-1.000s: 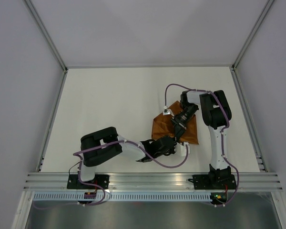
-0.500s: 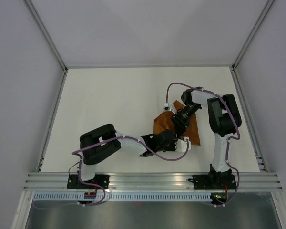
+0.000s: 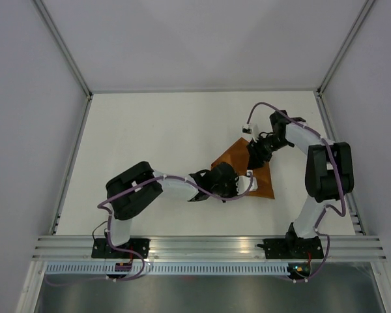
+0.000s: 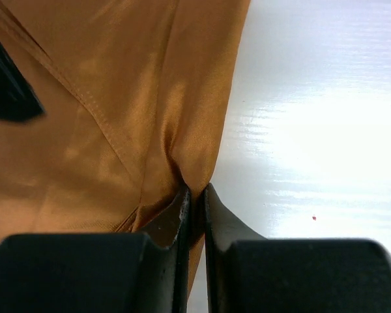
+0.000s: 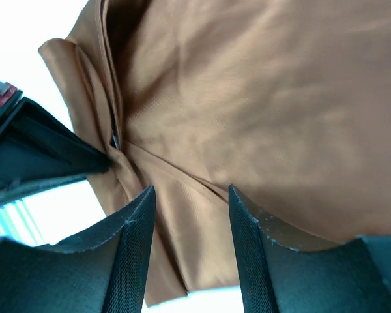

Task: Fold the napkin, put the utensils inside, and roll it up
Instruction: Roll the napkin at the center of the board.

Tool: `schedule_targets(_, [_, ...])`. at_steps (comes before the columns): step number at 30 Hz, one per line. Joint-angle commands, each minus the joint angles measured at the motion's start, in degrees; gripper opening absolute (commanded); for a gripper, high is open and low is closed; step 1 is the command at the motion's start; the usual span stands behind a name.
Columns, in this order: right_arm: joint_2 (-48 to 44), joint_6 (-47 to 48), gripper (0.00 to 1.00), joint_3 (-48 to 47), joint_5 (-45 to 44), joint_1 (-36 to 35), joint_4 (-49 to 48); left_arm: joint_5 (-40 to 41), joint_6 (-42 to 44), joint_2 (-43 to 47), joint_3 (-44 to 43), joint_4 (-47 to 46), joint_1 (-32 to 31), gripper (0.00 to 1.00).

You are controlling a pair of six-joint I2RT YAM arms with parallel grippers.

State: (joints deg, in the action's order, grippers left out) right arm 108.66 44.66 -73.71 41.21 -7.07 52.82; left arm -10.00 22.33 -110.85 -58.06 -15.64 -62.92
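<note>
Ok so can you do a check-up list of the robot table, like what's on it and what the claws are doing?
Surface: white table, smooth and shiny.
Job's things: rust-brown napkin lies rumpled and partly folded on the right half of the table. Knife: nothing seen in any view.
Clutter: nothing seen.
Grippers: left gripper is shut on a pinched fold at the napkin's edge. Right gripper is open over the cloth and holds nothing.
Cables: purple cables loop along both arms. None lies across the napkin.
Surroundings: pale walls on three sides, metal rail along the near edge.
</note>
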Motion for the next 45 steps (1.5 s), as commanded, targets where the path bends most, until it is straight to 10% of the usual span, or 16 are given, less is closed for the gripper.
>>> schedule_targets(1, [-9.24,-1.69,0.54,3.92,1.68,2.84,-7.98,-14.4,-7.91,-2.62,0.23,12.03,3.05,0.02])
schedule_targets(14, [-36.57,7.62,0.6,26.94,1.42,3.29,-17.93,-32.88,-16.87,-10.08,-12.07,28.02,12.81,0.02])
schedule_targets(23, [-47.66,6.32,0.63,39.59,-8.67,-10.04,-28.54,-40.27,-21.71,-17.9,-21.29,35.49,16.33,0.02])
schedule_targets(41, [-39.67,3.5,0.6,47.52,-22.23,-25.71,-45.34,-43.35,-23.29,-21.34,-25.08,39.19,17.48,0.03])
schedule_targets(45, [-37.04,3.59,0.38,46.47,-22.05,-25.98,-44.12,-43.18,-23.73,-21.08,-25.35,39.11,17.83,0.11])
